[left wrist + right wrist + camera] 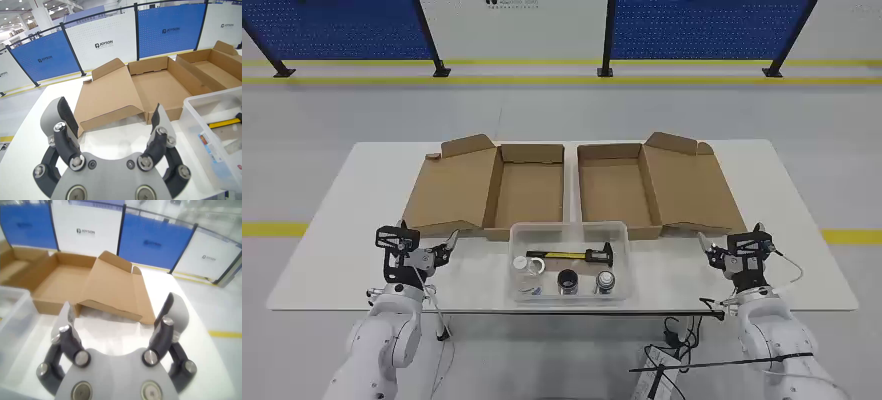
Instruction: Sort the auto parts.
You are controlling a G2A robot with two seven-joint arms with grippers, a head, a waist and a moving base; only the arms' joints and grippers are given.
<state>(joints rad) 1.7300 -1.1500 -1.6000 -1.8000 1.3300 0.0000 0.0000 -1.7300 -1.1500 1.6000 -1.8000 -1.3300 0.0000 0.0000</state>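
Bright, even light falls from overhead; ceiling lamps [7, 8] glow far back in the hall. The white table [802, 200] glares and washes pale. Soft, short shadows sit under the box flaps [107, 98] on their six o'clock side. In both wrist views the fence [135, 30] bows toward the edges.

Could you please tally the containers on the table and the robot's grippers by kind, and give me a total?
Open cardboard boxes: 2
Clear plastic bin: 1
Open grippers: 2
Total: 5
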